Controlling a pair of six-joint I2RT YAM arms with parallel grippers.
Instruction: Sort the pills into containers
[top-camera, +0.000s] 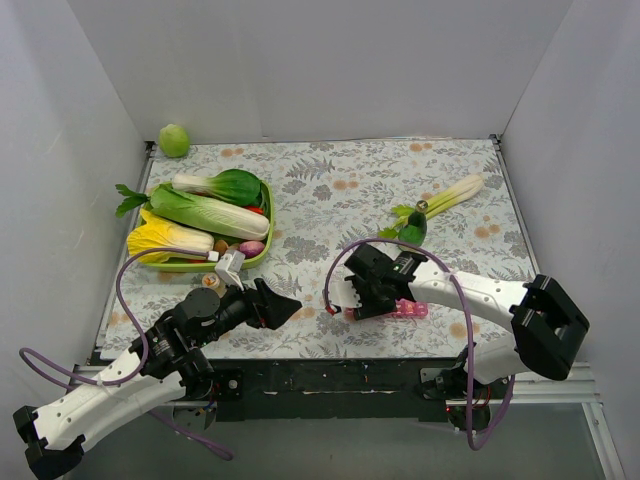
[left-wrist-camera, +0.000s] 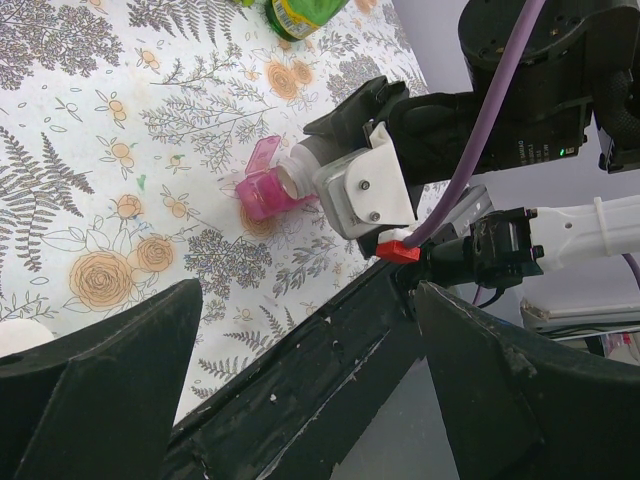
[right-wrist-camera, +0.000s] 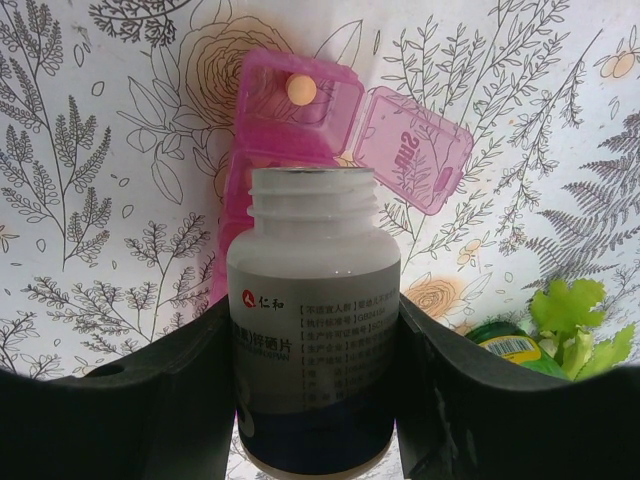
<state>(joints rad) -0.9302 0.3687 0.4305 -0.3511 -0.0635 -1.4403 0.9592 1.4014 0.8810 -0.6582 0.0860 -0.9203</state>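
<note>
At the far left corner of the floral-patterned bench (top-camera: 330, 190) sits a round pale-green cabbage-like vegetable (top-camera: 174, 140). Just nearer is a green oval plastic tray (top-camera: 262, 245) piled with leafy toy vegetables. In front of the tray, the black-and-white left arm (top-camera: 190, 325) reaches toward the bench's middle. The left jaws are released, their dark fingers (left-wrist-camera: 100, 370) spread wide with nothing between them, well apart from the task's thing. Right of centre, near the front edge, the right jaws are clenched on an uncapped white plastic pill bottle (right-wrist-camera: 312, 320) with a printed label, one dark finger (right-wrist-camera: 130, 400) pressed against each side of its body. The bottle's open mouth points at the narrow translucent pink plastic pill organizer (right-wrist-camera: 250, 180), which lies on the bench partly under the right jaws. Whether the mouth touches the strip cannot be told. The organizer's end compartment stands open, its square pink lid (right-wrist-camera: 412, 150) flipped aside. A small round pale-yellow tablet (right-wrist-camera: 301, 90) lies in that compartment. Beyond the organizer, toward the back right, lie a green bottle and a long pale-green leek (top-camera: 455, 192). The white right arm (top-camera: 480, 292), wound with a purple cable (top-camera: 458, 300), comes in from the right front corner.
</note>
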